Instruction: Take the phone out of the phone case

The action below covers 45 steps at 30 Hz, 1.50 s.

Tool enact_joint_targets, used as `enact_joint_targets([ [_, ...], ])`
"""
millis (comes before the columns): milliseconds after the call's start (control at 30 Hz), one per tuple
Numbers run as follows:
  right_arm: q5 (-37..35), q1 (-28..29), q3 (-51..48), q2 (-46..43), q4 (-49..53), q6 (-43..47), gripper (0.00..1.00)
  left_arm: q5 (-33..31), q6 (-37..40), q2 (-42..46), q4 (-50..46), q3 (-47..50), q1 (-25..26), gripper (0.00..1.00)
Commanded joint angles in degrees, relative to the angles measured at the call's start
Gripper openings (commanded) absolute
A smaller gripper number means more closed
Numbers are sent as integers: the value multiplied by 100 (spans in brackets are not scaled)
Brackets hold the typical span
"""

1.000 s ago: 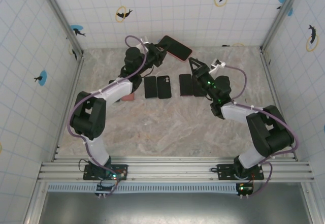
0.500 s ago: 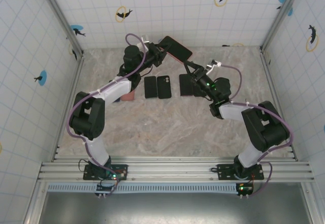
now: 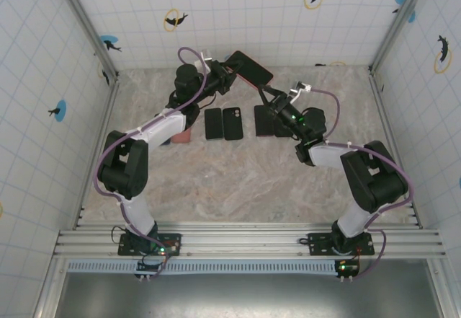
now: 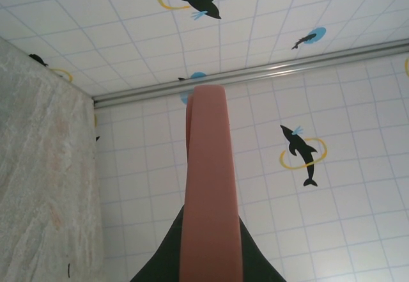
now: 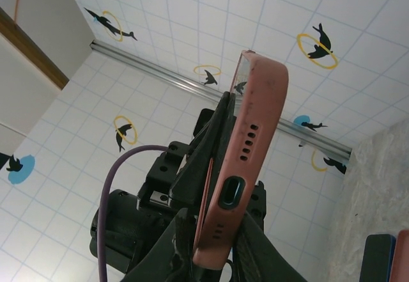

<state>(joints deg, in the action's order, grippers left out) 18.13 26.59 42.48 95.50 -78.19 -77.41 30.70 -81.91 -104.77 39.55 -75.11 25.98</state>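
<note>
**1. Work area.** The table (image 3: 238,181) carries several other handsets (image 3: 233,123) lying flat in a row at mid-depth. They sit below the working point and are not part of this step.

**2. Arms.** The left arm (image 3: 155,127) and right arm (image 3: 338,156) both reach to the far centre. There the phone case (image 5: 246,160) is held in the air, clear of the table. The phone (image 3: 249,65) is seated in it, dark face toward the overhead camera.

**3. Left gripper** (image 3: 229,71). It is pressed together on the case's left end. In its wrist view the pink edge rises from between the dark fingers (image 4: 163,263). Treat this hold as the anchor; it should not slip or rotate.

**4. Right gripper** (image 3: 265,93). Its fingers (image 5: 249,243) stand on either side of the case's bottom end, close against the pink wall just under the charging-port cutout (image 5: 231,192). Whether they bear on the case cannot be told.

**5. Procedure (judgement).** The step in hand appears to be securing the second hold.
- Seat the right fingers on the case lip only, not across the phone, so the soft wall can peel back.
- Peel one corner first, away from the screen, with small travel.
- Do not pull along the length, as that would drag against the left hold.
- Expect the phone to spring loose once two corners are clear.
</note>
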Motion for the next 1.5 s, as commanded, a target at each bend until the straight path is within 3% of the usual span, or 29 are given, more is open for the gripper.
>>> enact_joint_targets([
  [0,101,44,225,49,-153,144,21,66,8,292,328,-171,-30,0],
  [633,334,-34,82,56,87,643,12,197,-537,207,739,-178,-109,0],
  [900,1297,-265,183,144,723,1839,12,540,-1146,262,974,-277,-107,0],
  [1067,1491,-474,182,187,1303,2469,10,726,-1410,303,1187,-246,-110,0],
  [1300,1598,-719,458,44,2664,3805,10,970,-1202,435,853,-288,-108,0],
  [1400,1667,-890,444,80,2123,3429,12,1016,-789,521,466,-268,-109,0],
  [1467,1783,-941,518,59,2150,3510,19,1015,-314,595,62,-262,-104,0],
])
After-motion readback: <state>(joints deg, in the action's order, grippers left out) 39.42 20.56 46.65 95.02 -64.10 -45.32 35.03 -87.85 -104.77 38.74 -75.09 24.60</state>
